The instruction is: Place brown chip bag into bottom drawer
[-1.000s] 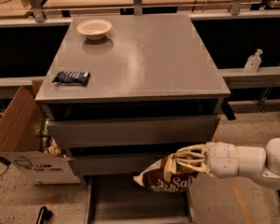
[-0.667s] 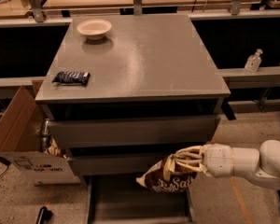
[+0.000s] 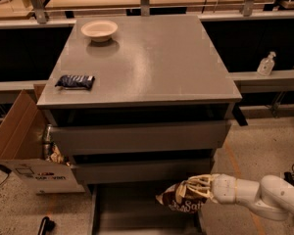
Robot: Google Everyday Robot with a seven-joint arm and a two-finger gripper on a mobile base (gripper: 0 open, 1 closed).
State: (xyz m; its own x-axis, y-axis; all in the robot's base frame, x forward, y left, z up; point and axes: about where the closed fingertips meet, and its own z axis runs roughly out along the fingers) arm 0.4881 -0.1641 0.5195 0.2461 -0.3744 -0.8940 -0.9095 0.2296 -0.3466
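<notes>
The brown chip bag (image 3: 182, 199) is dark brown with cream edges and white lettering. It hangs tilted above the right part of the open bottom drawer (image 3: 132, 210), a shallow grey tray with a bare floor. My gripper (image 3: 200, 189) comes in from the right on a white arm and is shut on the bag's right end, its fingers (image 3: 202, 181) wrapped over the bag. The bag is held in the air just below the middle drawer's front.
The grey cabinet's top (image 3: 152, 62) carries a cream bowl (image 3: 99, 30) at the far left and a small dark-blue wrapped bar (image 3: 75, 81) near the left edge. An open cardboard box (image 3: 20, 146) stands at the cabinet's left. A bottle (image 3: 266, 64) sits on a ledge at right.
The gripper with the bag has drifted slightly right and much lower over the bottom drawer. Nothing else has moved.
</notes>
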